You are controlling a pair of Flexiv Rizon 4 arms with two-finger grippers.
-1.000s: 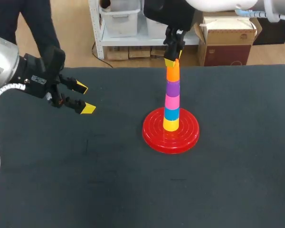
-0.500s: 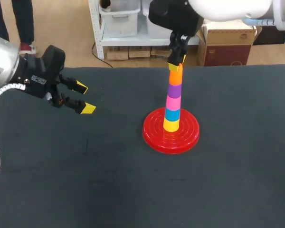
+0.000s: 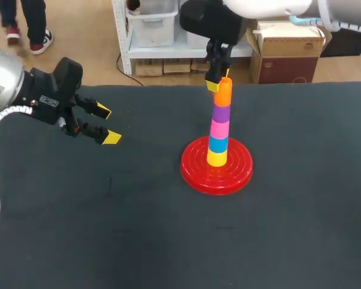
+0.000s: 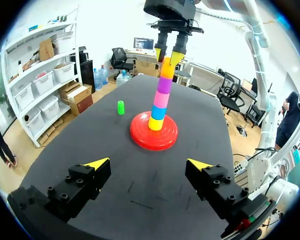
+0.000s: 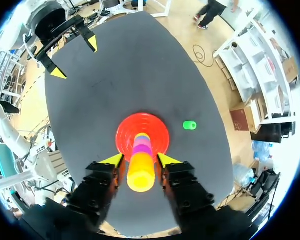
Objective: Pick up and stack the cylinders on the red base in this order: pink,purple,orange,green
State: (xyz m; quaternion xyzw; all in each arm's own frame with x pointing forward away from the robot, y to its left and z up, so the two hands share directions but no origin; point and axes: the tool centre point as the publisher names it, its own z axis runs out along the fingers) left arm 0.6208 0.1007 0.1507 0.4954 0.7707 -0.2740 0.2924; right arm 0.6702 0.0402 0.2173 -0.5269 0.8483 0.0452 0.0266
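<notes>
Orange cylinder (image 3: 223, 91) tops the yellow-blue-pink-purple stack (image 3: 218, 135) on the red base (image 3: 195, 171) | right gripper (image 4: 168, 54) sits around its top, hold cannot be told | green cylinder (image 4: 120, 107) on the table (image 3: 108, 229) beyond the base, apart | left gripper (image 3: 107, 124) gapes wide, empty, well off to the side.

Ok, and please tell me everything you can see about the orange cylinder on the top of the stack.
The orange cylinder is a short, smooth piece that looks like plastic, with an open top. It stands roughly upright as the topmost piece of the stack, resting on the purple cylinder, high above the red base. The right hand is around its upper part, one yellow tip on each side. Narrow gaps seem to show there, so it does not look gripped.
</notes>
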